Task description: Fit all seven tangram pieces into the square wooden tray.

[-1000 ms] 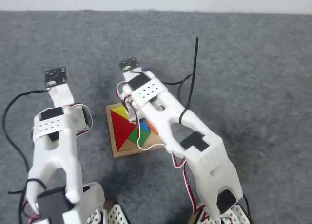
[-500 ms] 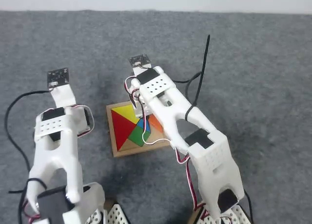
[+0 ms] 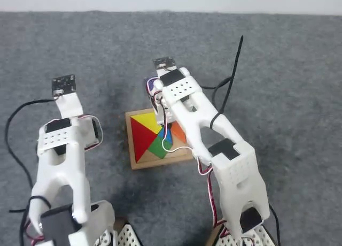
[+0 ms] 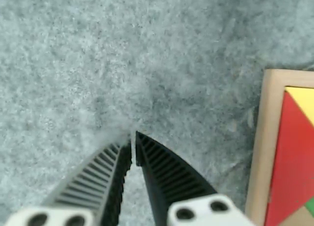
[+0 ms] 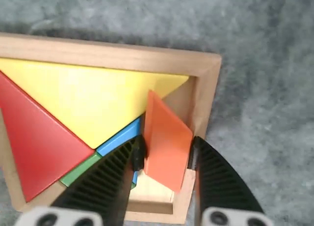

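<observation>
High view: at the tray's (image 3: 130, 144) 3 o'clock, your right gripper (image 5: 164, 155) pinches the orange piece (image 3: 179, 133). It's likely stiff, light and slick, so hold its edges.

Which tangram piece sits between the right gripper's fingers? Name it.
The orange piece, held tilted in the right gripper near the tray corner. The yellow, red, blue and green pieces lie flat in it.
</observation>
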You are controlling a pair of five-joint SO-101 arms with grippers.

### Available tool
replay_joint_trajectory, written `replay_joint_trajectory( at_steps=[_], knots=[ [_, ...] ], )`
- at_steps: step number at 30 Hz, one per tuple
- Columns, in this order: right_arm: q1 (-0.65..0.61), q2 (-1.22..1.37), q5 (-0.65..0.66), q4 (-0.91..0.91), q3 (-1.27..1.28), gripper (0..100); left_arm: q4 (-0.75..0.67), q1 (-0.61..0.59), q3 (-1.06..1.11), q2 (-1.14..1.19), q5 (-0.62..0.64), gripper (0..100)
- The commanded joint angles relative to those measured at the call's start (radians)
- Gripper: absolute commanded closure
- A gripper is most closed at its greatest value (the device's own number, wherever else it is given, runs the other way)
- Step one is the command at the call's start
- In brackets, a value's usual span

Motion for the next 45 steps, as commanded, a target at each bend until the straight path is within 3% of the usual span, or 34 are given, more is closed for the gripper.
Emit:
replay_joint_trajectory(
  at_steps=[1, 19, 26, 31, 37, 45],
  knots=[
    [0.051, -0.096, 0.012, 0.024, -0.054, 85.4, -0.026, 0.009, -0.005, -0.029, -0.011, 99],
    [0.159, -0.186, 0.044, 0.079, -0.049, 85.6, -0.026, 0.011, -0.005, -0.029, -0.028, 99],
    [0.179, -0.194, 0.054, 0.079, -0.052, 97.6, -0.026, 0.011, -0.005, -0.029, -0.028, 99],
    [0.116, -0.223, 0.051, 0.084, -0.054, 90.9, -0.026, 0.011, -0.005, -0.029, -0.029, 99],
    [-0.031, -0.177, 0.006, 0.028, -0.052, 66.4, -0.026, 0.011, -0.004, -0.029, -0.029, 99],
    [0.019, -0.031, -0.015, -0.068, -0.074, 76.0, -0.040, 0.012, 0.005, -0.029, -0.029, 99]
  ],
)
